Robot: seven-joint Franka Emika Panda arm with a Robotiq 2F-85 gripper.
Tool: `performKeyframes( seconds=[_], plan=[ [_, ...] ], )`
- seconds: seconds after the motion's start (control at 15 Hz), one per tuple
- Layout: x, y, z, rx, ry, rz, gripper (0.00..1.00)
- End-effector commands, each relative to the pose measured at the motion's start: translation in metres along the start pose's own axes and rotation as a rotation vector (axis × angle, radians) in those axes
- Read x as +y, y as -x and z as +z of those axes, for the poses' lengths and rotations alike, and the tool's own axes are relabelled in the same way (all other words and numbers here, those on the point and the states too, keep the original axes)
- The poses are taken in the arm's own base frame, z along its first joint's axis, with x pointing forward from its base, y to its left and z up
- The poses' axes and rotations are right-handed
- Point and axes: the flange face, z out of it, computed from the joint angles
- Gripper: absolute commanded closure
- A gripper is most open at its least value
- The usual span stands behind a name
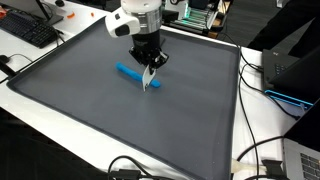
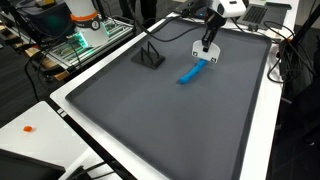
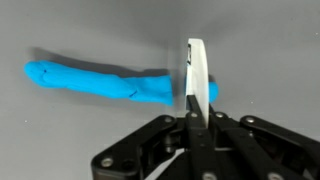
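Note:
A long blue roll of soft material lies on the dark grey mat (image 1: 90, 110) in both exterior views (image 1: 128, 71) (image 2: 190, 72) and in the wrist view (image 3: 90, 80). My gripper (image 3: 196, 118) is shut on a thin white flat blade (image 3: 196, 68), held upright on edge. The blade's tip (image 1: 150, 82) (image 2: 213, 59) is at one end of the blue roll, across it. I cannot tell whether it cuts into the roll. The gripper (image 1: 150, 62) (image 2: 208, 48) hangs directly above that end.
A small black stand (image 2: 150, 57) sits on the mat near its far edge. A keyboard (image 1: 30, 30), cables and a laptop (image 1: 300, 160) lie on the white table around the mat. A green-lit device (image 2: 85, 40) stands beside the table.

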Motion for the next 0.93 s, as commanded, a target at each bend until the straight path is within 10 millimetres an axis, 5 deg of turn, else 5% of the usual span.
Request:
performKeyframes(
  seconds=[0.0, 0.87],
  plan=[
    [0.007, 0.002, -0.017, 0.011, 0.018, -0.007, 0.99],
    [0.033, -0.004, -0.019, 0.029, 0.068, -0.019, 0.99]
  ],
)
